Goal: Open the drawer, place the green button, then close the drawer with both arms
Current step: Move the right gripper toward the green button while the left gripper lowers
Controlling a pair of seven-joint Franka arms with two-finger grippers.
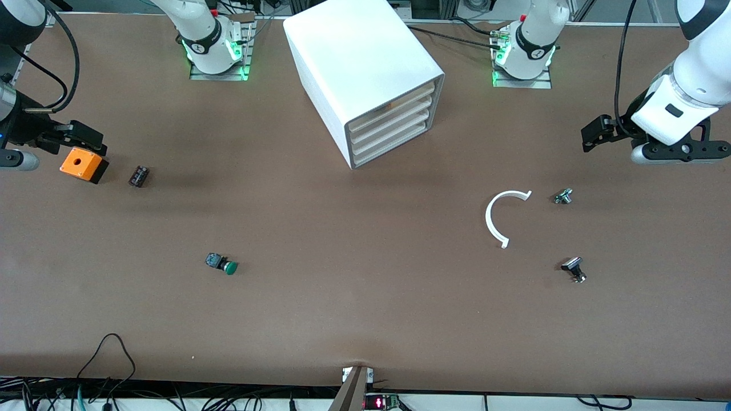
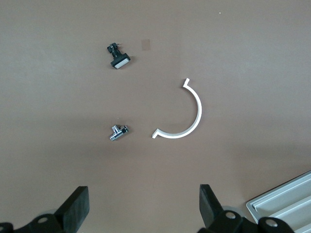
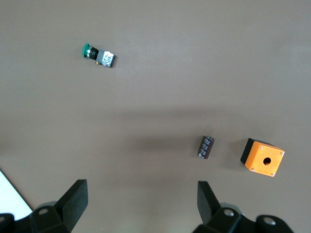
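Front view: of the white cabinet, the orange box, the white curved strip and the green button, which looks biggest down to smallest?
1. white cabinet
2. white curved strip
3. orange box
4. green button

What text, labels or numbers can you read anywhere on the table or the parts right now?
No text can be read for certain.
Round black badges on the two arm bases: a white mark on each, too small to read.
Small red display at the table edge nearest the front camera: lit, but its characters are blurred.
Dark cylindrical part beside the orange box: faint print, unreadable.
Cabinet, green button: no markings visible.
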